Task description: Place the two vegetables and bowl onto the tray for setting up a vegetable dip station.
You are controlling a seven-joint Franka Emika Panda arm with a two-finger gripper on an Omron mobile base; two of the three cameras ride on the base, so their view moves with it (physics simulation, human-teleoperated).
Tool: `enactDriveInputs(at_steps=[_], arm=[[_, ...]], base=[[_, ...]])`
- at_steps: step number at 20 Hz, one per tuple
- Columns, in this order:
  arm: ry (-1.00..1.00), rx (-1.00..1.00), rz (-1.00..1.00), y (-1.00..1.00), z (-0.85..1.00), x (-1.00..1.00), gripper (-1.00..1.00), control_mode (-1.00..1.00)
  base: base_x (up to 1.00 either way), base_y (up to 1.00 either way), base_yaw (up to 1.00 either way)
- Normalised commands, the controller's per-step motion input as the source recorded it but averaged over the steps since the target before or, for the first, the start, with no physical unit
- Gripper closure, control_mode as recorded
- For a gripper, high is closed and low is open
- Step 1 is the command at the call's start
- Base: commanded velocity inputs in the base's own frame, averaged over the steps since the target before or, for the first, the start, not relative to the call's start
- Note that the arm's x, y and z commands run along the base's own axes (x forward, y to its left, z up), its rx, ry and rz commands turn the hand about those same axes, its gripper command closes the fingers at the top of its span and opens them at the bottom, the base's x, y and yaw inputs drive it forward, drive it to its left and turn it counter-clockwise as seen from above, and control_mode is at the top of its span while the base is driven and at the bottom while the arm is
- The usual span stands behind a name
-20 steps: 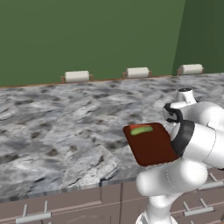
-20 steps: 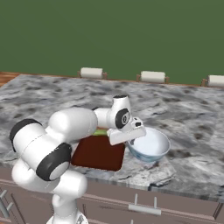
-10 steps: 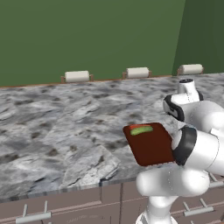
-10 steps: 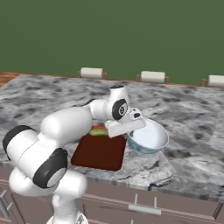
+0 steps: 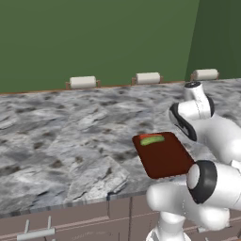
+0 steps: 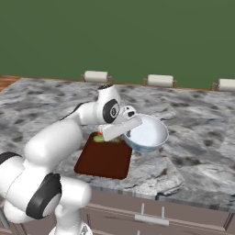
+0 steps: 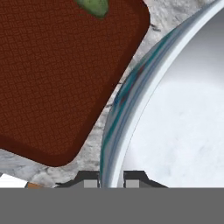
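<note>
I am holding the small round pale bluish-grey bowl point(image 6: 147, 134) by its thin rim, gripper point(image 7: 111, 178) pinched shut, lifted at three o'clock of the dark reddish-brown rectangular tray point(image 6: 104, 158); so thin a grip could let it tip onto the green cucumber piece point(image 5: 152, 140).

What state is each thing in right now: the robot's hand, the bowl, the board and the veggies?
hand: shut on the bowl's rim, one finger on each side of it.
bowl: held up off the counter, tilted, just right of the tray.
tray: flat on the counter near its front edge.
green vegetable: lying on the tray's far end.
red vegetable: on the tray's far end, beside the green one.
</note>
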Motion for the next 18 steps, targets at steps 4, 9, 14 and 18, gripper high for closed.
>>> enactDriveInputs(at_steps=[4,9,14,18], arm=[[0.00,-0.10,0.25,0.53,0.05,-0.08,1.00,-1.00],[0.00,-0.08,0.24,0.44,0.00,-0.07,1.00,-1.00],[0.00,-0.07,0.21,0.36,0.00,0.00,1.00,-1.00],[0.00,-0.09,0.19,0.37,-0.10,0.00,1.00,-1.00]], base=[[0.00,0.00,0.00],[0.00,0.00,0.00],[0.00,0.00,0.00],[0.00,0.00,0.00]])
